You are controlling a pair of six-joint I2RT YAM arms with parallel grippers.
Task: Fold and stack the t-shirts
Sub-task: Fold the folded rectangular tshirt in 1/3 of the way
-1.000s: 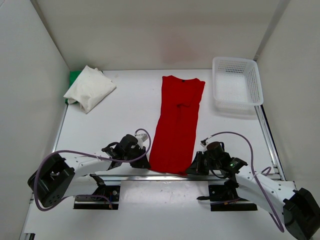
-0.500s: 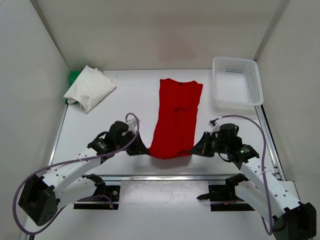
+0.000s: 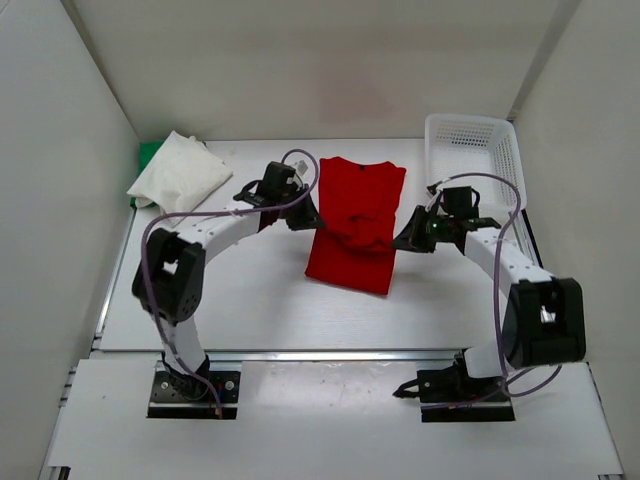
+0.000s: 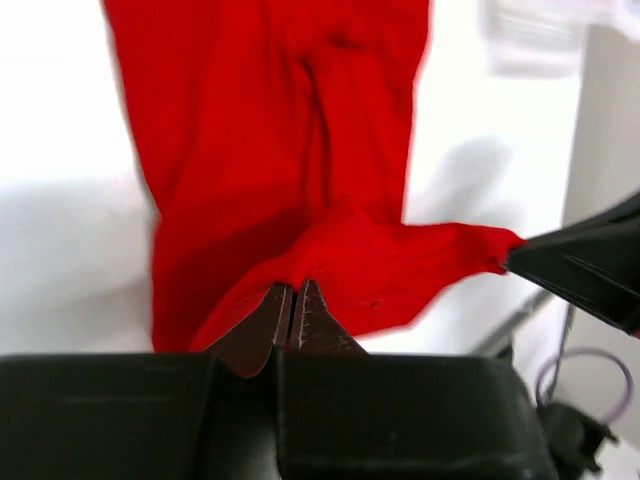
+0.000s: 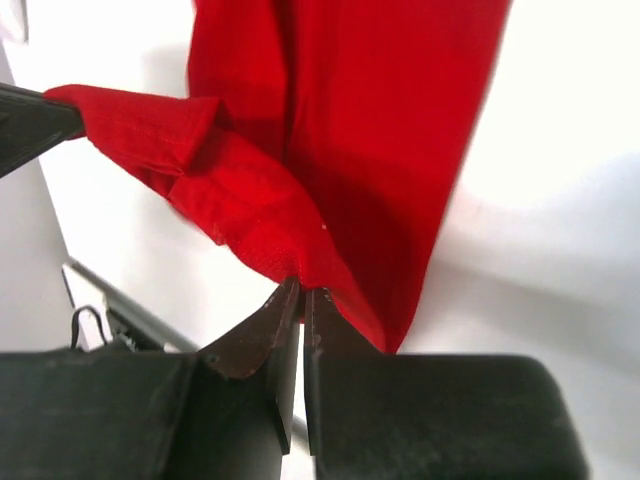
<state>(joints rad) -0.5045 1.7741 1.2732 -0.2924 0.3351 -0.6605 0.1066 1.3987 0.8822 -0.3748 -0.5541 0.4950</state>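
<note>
**Red t-shirt doubled over, pinched on both sides**

The white worktop [image 3: 250,290] carries everything. The red t-shirt [image 3: 348,262] is the largest thing on it. It lies lengthwise around the middle, slightly nearer the far edge than the near one, with its collar toward the far edge. Its near part is turned back over the rest, so a fold line faces the near edge and the carried edge sits bunched across the shirt's middle. In both wrist views that carried edge runs as a wrinkled band from one gripper to the other, above the flat layer beneath.

The basket [image 3: 468,118], white plastic mesh, stands in the far right corner, apart from the red cloth.

The white t-shirt [image 3: 180,175] lies as a soft folded bundle in the far left corner. The green t-shirt [image 3: 148,155] shows only as a small patch sticking out from under it, at the corner itself.

The left gripper [image 3: 312,222] is at the left side of the red t-shirt, about halfway along its length. Its fingers [image 4: 265,325] are pressed together on a pinch of the red cloth, with only fabric between the tips. The right gripper [image 3: 402,240] is opposite, at the shirt's right side, between it and the basket. Its fingers [image 5: 260,335] are likewise pinched tight on the other end of the band.
</note>
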